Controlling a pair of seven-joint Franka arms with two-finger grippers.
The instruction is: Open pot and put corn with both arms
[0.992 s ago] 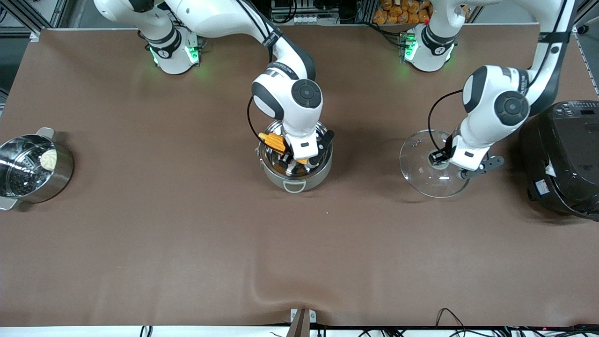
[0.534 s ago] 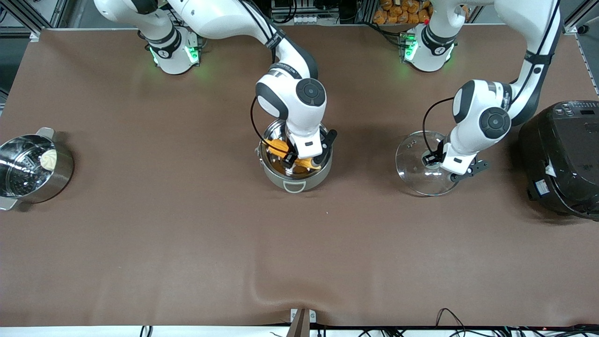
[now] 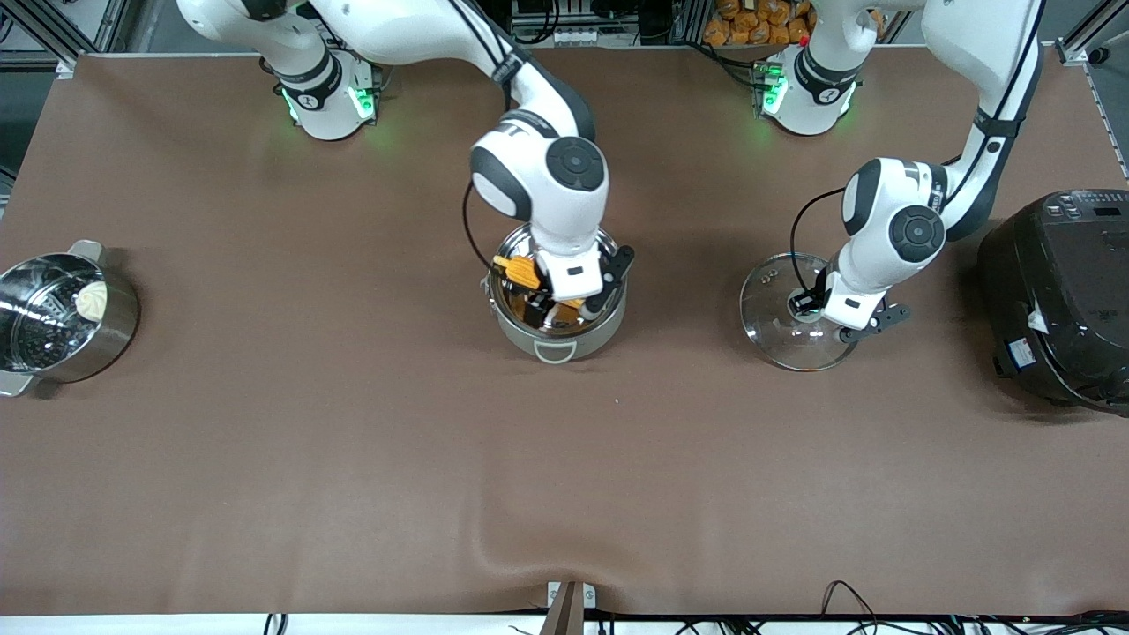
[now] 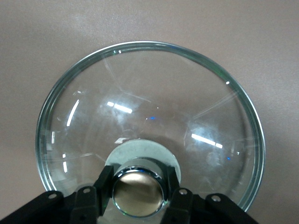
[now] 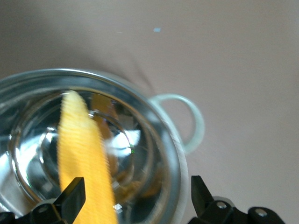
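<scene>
My right end effector (image 3: 564,304) hangs over the open stainless-steel pot (image 3: 557,339) mid-table, fingers spread, the corn cob (image 3: 519,270) lying inside between them. Toward the left arm's end of the table, my left end effector (image 3: 816,309) is clamped on the glass lid (image 3: 776,331) by its knob (image 4: 137,193).

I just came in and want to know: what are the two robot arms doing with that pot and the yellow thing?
They are cooking together. The right tool is over the open pot in the middle of the table, open, with the corn lying in the pot. The left tool is shut on the knob of the glass lid, holding it toward the left arm's end of the table, beside the black rice cooker.
</scene>
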